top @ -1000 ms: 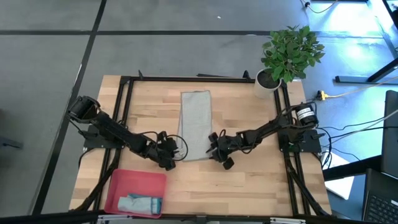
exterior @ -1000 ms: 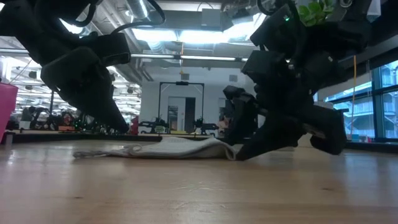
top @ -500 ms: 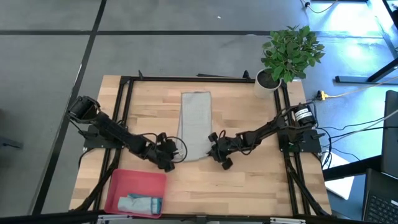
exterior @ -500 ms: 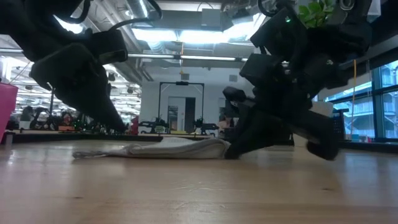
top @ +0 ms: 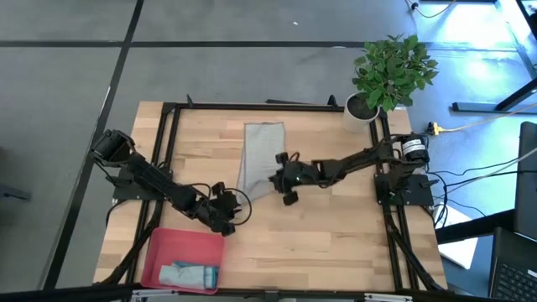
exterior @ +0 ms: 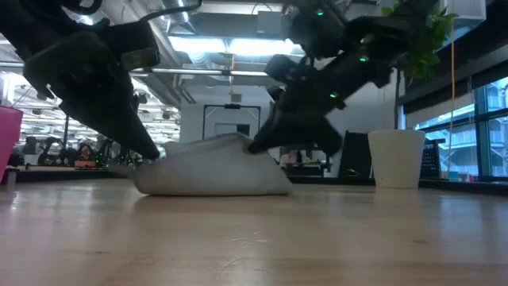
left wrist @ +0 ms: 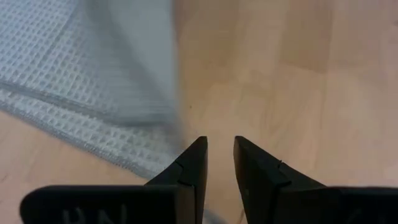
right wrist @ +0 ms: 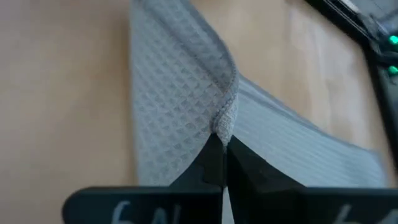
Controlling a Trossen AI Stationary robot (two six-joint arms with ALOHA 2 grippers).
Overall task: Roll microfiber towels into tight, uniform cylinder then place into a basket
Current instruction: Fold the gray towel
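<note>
My right gripper [right wrist: 222, 144] has its fingers pressed together on a bunched corner of the light grey waffle-weave microfiber towel [top: 259, 155], and I can see that pinched edge lifted off the wooden desk [top: 336, 235] so the cloth peaks like a tent in the low view [exterior: 213, 165]. From above, the right gripper [top: 283, 178] sits at the towel's right edge, near the middle of the desk, with the strip of cloth running away toward the far side. My left gripper [left wrist: 219, 155] shows a narrow gap between its fingers, nothing caught in it; the grey towel's near edge [left wrist: 81, 93] lies just beside those fingers, partly blurred, and I cannot tell whether they brush it. In the high view the left gripper [top: 223, 220] hangs low over the desk, just off the towel's near left corner. Down in the near left corner of the desk sits the shallow pink-red plastic basket [top: 161, 243], with a pale blue-teal microfiber towel [top: 189, 273] lying inside it as a short bundle. A leafy green plant in a white pot [top: 362, 109] stands at the far right corner, well apart from the cloth. In the low view the dark arms reach only the towel's ends, and only a sliver of the basket [exterior: 8, 135] shows at the edge.
</note>
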